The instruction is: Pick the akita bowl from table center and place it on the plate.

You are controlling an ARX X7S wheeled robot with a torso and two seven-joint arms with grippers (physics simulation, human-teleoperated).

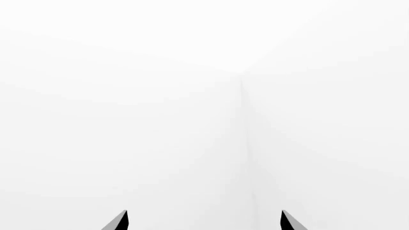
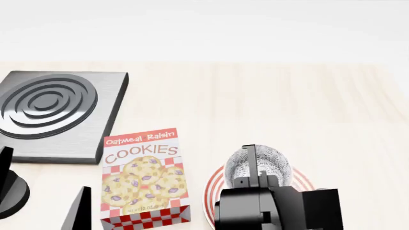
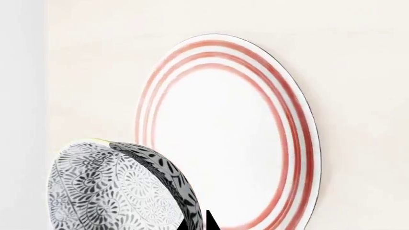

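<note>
the grey-and-white floral-patterned akita bowl (image 2: 261, 165) is roughly upright above the wide white plate with thin red rings (image 2: 214, 184), its opening facing up, held by its rim in the pinch of the right claw (image 3: 198, 224). the right wrist view alone shows the plate's bare centre. the left claw (image 1: 204, 221) is spread and empty; the head view adds an oatmeal raisin cookies box (image 2: 145, 175) and a grey square burner plate (image 2: 57, 115) on the pale wooden worktop (image 2: 288, 105).

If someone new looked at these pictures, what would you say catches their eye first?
Probably the bright red-and-white Oatmeal Raisin Cookies box, lying flat at the near left of the pale wooden table. Next, the black-and-white patterned bowl gripped by the right gripper above the red-ringed white plate. At far left lies a grey square slab with concentric rings.
</note>
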